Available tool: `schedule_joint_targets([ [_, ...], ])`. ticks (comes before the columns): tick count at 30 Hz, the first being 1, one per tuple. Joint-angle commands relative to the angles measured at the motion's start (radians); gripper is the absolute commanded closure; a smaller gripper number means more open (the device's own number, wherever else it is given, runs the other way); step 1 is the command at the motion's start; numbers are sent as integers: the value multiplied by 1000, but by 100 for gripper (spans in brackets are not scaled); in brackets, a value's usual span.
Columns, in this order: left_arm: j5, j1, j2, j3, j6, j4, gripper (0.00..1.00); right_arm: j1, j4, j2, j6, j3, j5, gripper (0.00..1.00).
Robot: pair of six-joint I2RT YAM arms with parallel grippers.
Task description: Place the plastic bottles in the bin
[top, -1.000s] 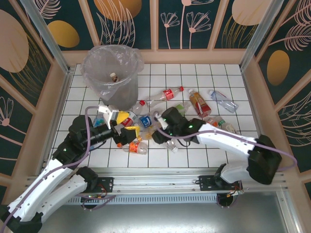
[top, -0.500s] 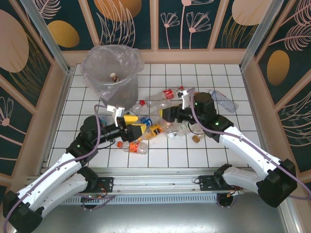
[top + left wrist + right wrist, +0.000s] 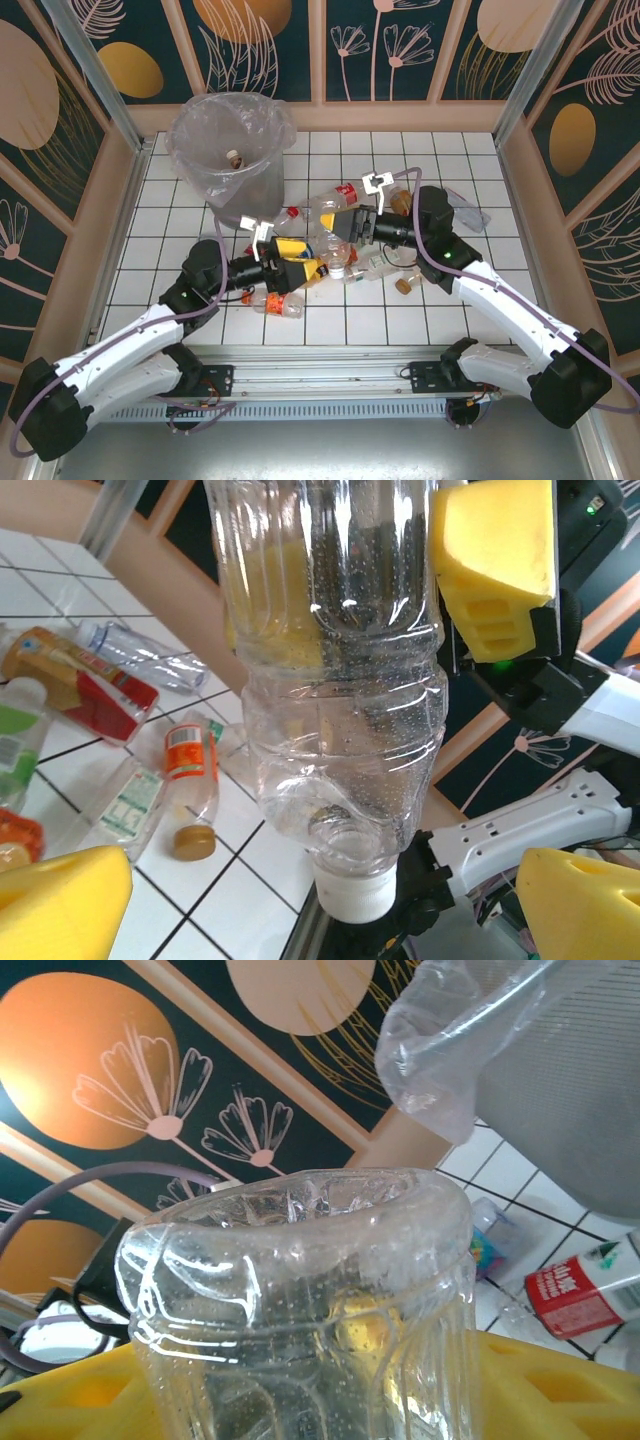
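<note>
**A:** Where the right gripper point(image 3: 340, 222) is raised over the pile, what is held in it?

**B:** A clear bottle point(image 3: 340, 730) is clamped between its yellow pads point(image 3: 495, 560). The bottle is gripped near its base, and its white cap point(image 3: 350, 898) is turned toward the left gripper point(image 3: 290, 258).

**A:** And how is the left gripper set?

**B:** It is spread wide and nothing is held in it. In its wrist view the two yellow fingers point(image 3: 60, 900) are seen at the lower corners, with the capped end of the clear bottle between them and untouched by either.

**A:** Where is the bin point(image 3: 255, 182) placed?

**B:** It is stood at the far left of the tiled desk point(image 3: 450, 310), beyond the left gripper, and is lined with a crinkled clear bag. One brown-capped bottle point(image 3: 232, 157) is seen inside it.

**A:** And the other bottles?

**B:** They are scattered on the desk. A red-labelled bottle point(image 3: 345, 193) is laid just beyond the right gripper, an orange bottle point(image 3: 275, 302) is found beside the left arm, and a pale clear bottle point(image 3: 465, 210) is partly hidden behind the right arm.
</note>
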Motion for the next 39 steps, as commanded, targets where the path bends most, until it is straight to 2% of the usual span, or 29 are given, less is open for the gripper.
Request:
schedule_joint_targets([
  [1, 37, -26, 42, 19, -32, 150, 4, 5, 105, 10, 43, -11, -52, 36],
  [6, 44, -66, 114, 51, -37, 206, 6, 26, 143, 27, 59, -12, -66, 36],
  [18, 69, -72, 197, 80, -105, 370, 11, 39, 204, 29, 98, -49, -86, 35],
  [22, 74, -72, 218, 87, -118, 387, 19, 37, 206, 24, 95, -57, -86, 36],
  [30, 35, -72, 222, 100, -132, 389, 17, 39, 198, 19, 82, -67, -83, 36],
  [34, 23, -72, 229, 103, -142, 393, 26, 39, 198, 19, 79, -67, -81, 36],
  [39, 14, -71, 235, 112, -145, 391, 33, 39, 189, 18, 71, -68, -78, 36],
])
